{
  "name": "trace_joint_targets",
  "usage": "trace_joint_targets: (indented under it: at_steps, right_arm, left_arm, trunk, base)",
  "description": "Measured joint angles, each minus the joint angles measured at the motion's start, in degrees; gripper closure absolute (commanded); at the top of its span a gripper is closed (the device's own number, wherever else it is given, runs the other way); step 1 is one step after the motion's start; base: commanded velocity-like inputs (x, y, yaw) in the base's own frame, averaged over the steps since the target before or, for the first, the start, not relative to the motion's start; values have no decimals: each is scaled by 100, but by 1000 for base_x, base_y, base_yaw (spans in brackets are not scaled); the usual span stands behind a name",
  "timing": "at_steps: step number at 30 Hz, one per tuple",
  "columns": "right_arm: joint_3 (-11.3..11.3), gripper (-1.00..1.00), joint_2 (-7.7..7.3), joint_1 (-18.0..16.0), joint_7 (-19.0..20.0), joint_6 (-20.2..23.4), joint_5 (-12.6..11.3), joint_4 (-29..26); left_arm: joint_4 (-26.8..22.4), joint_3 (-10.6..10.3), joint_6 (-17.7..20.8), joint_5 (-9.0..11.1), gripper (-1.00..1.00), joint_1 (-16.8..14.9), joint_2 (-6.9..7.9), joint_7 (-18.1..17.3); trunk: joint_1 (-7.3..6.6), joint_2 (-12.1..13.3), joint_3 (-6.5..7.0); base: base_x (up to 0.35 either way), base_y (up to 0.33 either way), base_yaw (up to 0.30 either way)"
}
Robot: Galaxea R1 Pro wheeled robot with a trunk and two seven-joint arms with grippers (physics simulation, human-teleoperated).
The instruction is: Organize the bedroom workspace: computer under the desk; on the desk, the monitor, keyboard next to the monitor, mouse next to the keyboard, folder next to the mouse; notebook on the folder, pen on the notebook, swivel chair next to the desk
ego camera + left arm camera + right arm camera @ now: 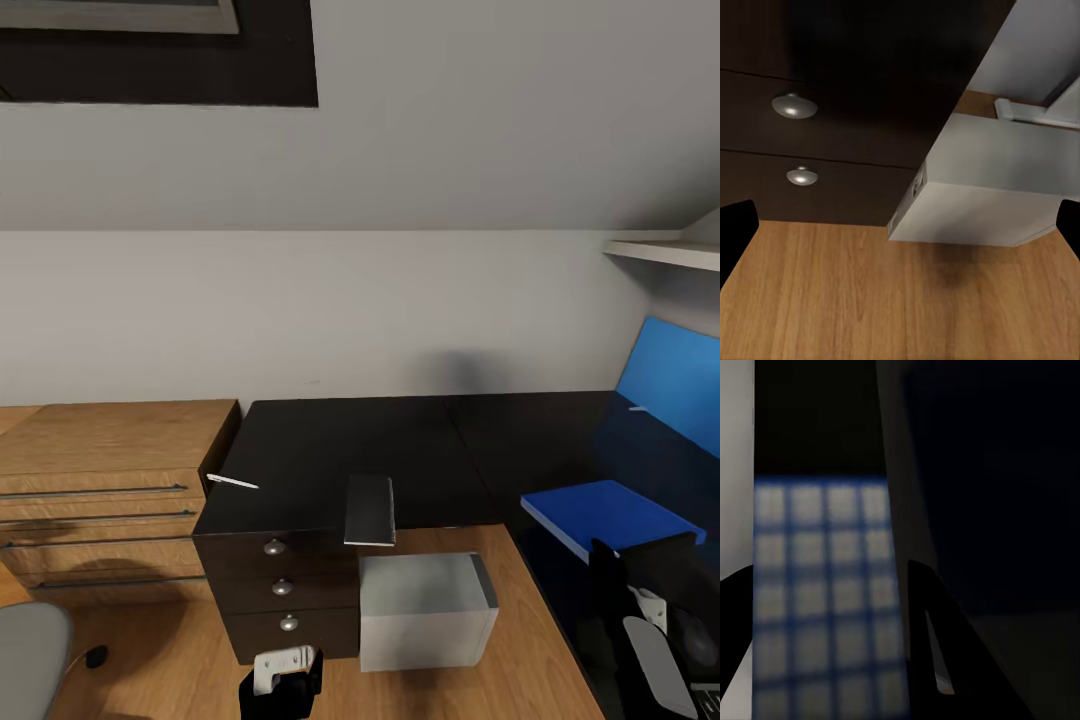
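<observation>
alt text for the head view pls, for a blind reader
A black L-shaped desk holds a white pen, a dark notebook overhanging its front edge, and a blue folder. A grey computer tower stands on the floor underneath, beside the drawers.

No text, label, brand or number can be read anywhere. The blurred grid of pale squares (pixel 825 600) carries no legible characters.

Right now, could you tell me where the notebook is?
In the head view the notebook lies on the desk, overhanging its front edge, above the computer and right of the pen.
</observation>
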Motion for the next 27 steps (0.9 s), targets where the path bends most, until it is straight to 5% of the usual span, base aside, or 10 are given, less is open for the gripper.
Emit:
trace_joint_targets:
  at_steps: [9,10,27]
  right_arm:
    - [1,100,-15,-9,-8,0,-3,14]
    - [0,-100,-15,-9,-8,0,-2,14]
    - [8,-100,-4,-9,-10,-12,8,1]
  left_arm:
    - [-8,0,0,0,-100,0,0,25]
    - [-8,0,0,0,-100,0,-1,24]
    - [-1,0,8,0,-100,0,-1,1]
  trunk:
    - [0,0,0]
    - [0,0,0]
    - [0,0,0]
  base:
    - [1,0,0]
    - [0,0,0]
    - [0,0,0]
